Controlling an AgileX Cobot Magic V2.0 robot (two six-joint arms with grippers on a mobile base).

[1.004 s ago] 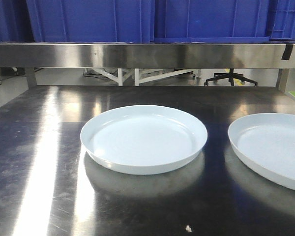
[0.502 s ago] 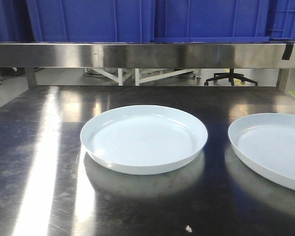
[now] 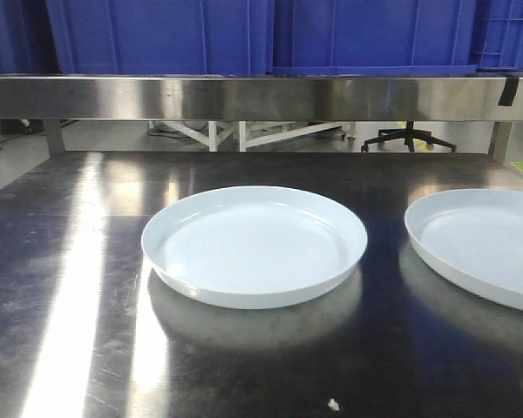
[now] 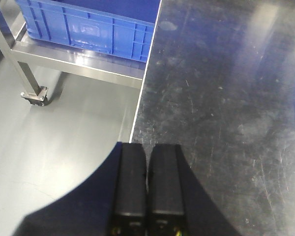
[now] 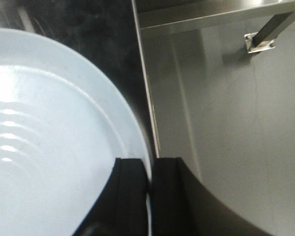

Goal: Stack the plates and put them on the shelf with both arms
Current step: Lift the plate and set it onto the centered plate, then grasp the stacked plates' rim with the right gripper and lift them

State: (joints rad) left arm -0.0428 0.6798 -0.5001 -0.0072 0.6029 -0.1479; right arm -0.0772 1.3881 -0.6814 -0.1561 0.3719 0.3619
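Observation:
Two pale bluish-white plates are on the dark steel table. One plate (image 3: pixel 254 244) lies flat in the middle. The other plate (image 3: pixel 484 244) is at the right, partly cut off by the front view's edge. My right gripper (image 5: pixel 150 167) is shut on this plate's (image 5: pixel 49 137) right rim, one finger inside the rim and one outside, near the table's right edge. My left gripper (image 4: pixel 147 152) is shut with nothing in it, hovering over the table's left edge, far from both plates. The shelf's steel front rail (image 3: pixel 244 97) runs across the back above the table.
Big blue crates (image 3: pixel 157 35) stand on the shelf. Another blue crate (image 4: pixel 88 29) sits on a low wheeled rack left of the table (image 4: pixel 226 98). Grey floor drops off past both table sides. A small white speck (image 3: pixel 334 404) lies near the front.
The right plate has shifted upward in the front view. The middle plate has not moved.

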